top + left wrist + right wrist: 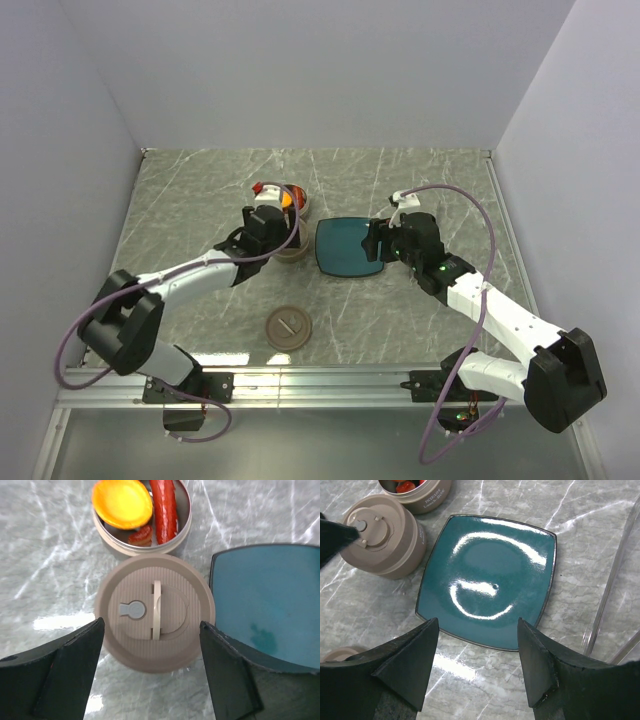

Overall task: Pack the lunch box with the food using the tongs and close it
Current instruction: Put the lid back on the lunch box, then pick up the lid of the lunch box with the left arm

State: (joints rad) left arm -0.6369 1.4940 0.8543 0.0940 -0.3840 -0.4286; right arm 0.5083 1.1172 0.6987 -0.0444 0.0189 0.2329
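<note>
Two containers: beige lidded container [130, 645], with the open steel tin [111, 544] just behind it
Sausage [165, 507]: in the steel tin beside the orange ball [122, 502], long axis pointing away from the wrist camera
Left gripper [151, 625]: jaws wide, straddling the lid without touching
Right gripper [477, 622]: jaws apart, empty, over the teal plate [485, 575]

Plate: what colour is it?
The plate is glossy teal with a dark rim; clearest in right wrist view.

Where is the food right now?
In the left wrist view, the food sits inside the open round tin, just beyond the lidded beige container and left of the teal plate.
</note>
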